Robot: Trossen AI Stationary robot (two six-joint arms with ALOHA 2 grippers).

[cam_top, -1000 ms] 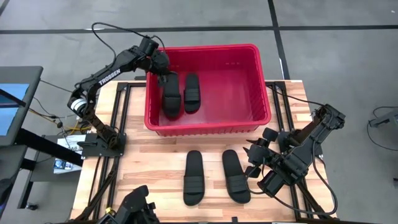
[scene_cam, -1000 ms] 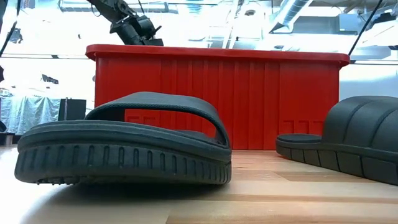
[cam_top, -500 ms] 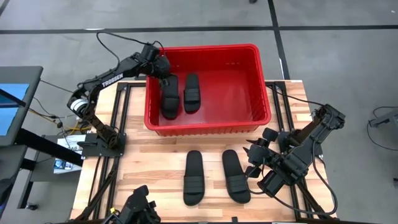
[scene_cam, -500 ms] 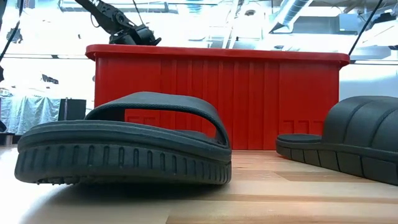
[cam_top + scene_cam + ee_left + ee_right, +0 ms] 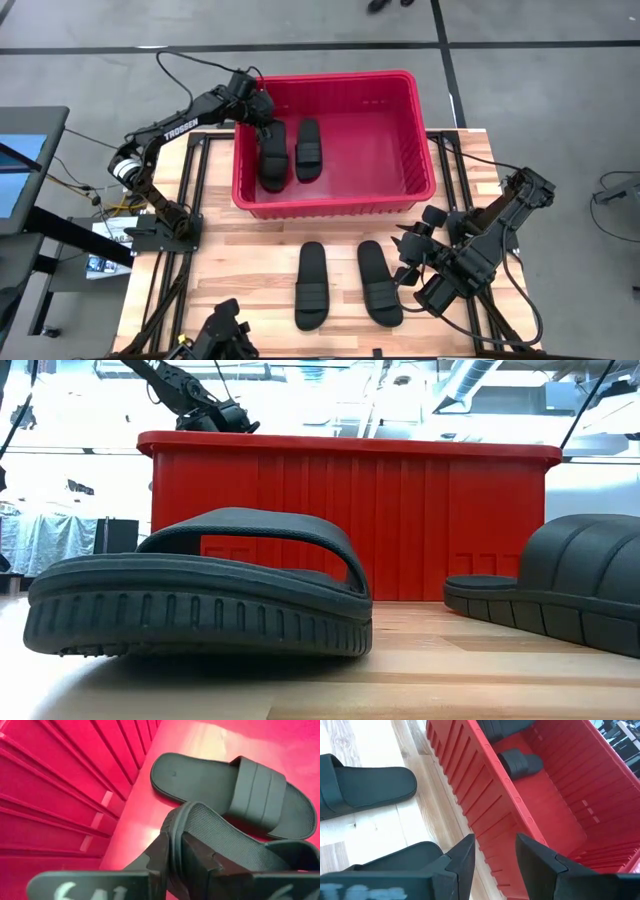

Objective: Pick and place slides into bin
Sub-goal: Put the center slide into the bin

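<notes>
The red bin (image 5: 400, 150) stands at the table's far middle. Two black slides lie inside it, side by side at its left: one (image 5: 309, 148) flat on the floor, the other (image 5: 272, 158) with its far end at my left gripper (image 5: 263, 118), which reaches down into the bin's far left corner and is shut on that slide. Two more slides (image 5: 311, 285) (image 5: 380, 283) lie on the wood in front of the bin. My right gripper (image 5: 408, 256) hangs open over the table's right side, beside those slides, holding nothing. My left gripper pinches the sole's raised edge (image 5: 176, 822) between its two fingers, close to the slide's far end. The fingers slant down from the bin's far left corner. The slide's near end lies on the bin floor; whether the held end rests there too, I cannot tell.
The bin's right half (image 5: 385, 140) holds nothing. In the low view the two table slides (image 5: 200, 595) (image 5: 570, 590) fill the foreground before the bin wall (image 5: 400, 520). Black frame rails run along both table sides.
My left gripper has come down into the bin's far left corner with the slide, lowering the slide's far end toward the floor, and has then kept still. The right arm has not moved.
</notes>
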